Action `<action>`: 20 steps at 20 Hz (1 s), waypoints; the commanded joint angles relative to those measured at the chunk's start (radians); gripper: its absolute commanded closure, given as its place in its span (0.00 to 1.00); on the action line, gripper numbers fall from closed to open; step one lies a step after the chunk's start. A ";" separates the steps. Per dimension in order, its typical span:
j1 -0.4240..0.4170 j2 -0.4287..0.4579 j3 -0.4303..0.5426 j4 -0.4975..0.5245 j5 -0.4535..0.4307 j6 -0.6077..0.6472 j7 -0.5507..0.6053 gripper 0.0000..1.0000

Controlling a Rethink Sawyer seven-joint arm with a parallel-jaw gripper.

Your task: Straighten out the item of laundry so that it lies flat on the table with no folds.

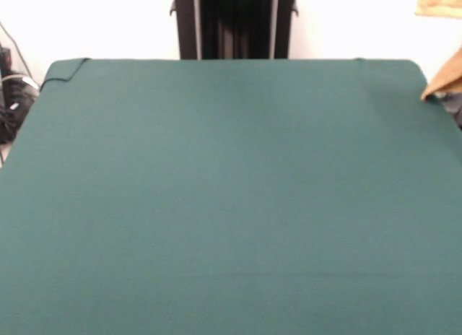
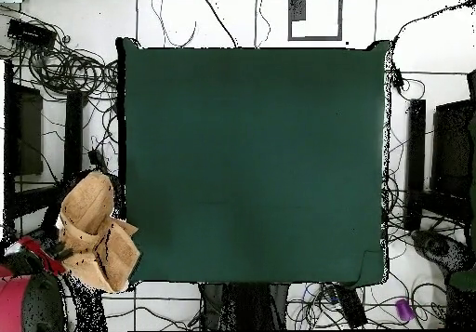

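Observation:
The orange-tan towel (image 2: pixel 93 231) is bunched and folded over itself beside the table's left edge in the overhead view, off the green cloth. In the front view only a tan corner (image 1: pixel 445 79) shows at the table's far right edge. The red arm (image 2: pixel 28 296) reaches the towel from the bottom left corner of the overhead view. The dark gripper fingers show at the arm's end, pinching the towel's edge. The dark green table (image 2: pixel 251 161) has nothing lying on it; it also fills the front view (image 1: pixel 231 205).
The black pedestal (image 1: pixel 234 23) stands at the table's far side. Tangled cables (image 2: pixel 65 68) lie on the floor left of the table. Dark stands (image 2: pixel 414 166) and more cables are on the right. A purple object (image 2: pixel 403 310) lies at the bottom right.

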 commanded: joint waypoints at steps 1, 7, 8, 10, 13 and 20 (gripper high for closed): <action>0.006 -0.002 0.029 -0.019 0.046 0.142 0.322 1.00; 0.008 -0.016 0.033 -0.021 0.063 0.163 0.337 1.00; 0.012 -0.016 0.028 -0.034 0.063 0.180 0.349 1.00; 0.015 -0.017 0.026 -0.049 0.062 0.201 0.361 1.00; 0.015 -0.017 0.028 -0.058 0.066 0.220 0.377 1.00; -0.021 -0.034 0.049 0.010 0.063 0.136 0.291 1.00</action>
